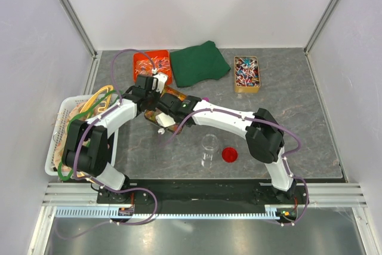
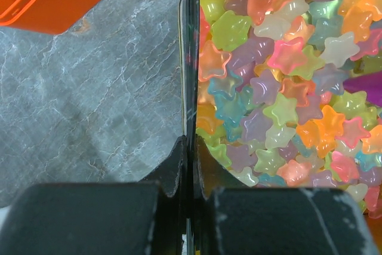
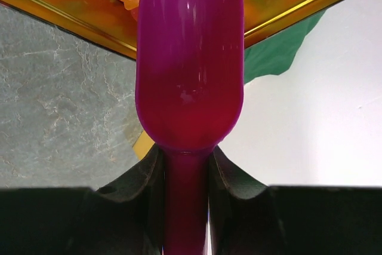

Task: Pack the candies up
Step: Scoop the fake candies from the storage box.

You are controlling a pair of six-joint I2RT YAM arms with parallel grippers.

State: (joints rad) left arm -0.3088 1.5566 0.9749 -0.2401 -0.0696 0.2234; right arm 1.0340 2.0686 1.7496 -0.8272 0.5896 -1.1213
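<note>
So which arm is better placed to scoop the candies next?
The right one. The right gripper is shut on the pink scoop, whose tip reaches the tray of candies. The left gripper is shut on the tray wall, so it is busy steadying it.

You work in a robotics lab cell, not a home: white panel walls [image 1: 197, 4] on aluminium posts [image 1: 68, 11] box in a grey stone-look table [image 1: 298, 123], and two robot arms [image 1: 227, 117] sit bolted to a slotted rail [image 1: 197, 212].

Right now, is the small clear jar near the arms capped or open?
Open. The small clear jar has no cap on; a round red lid lies beside it, apart.
</note>
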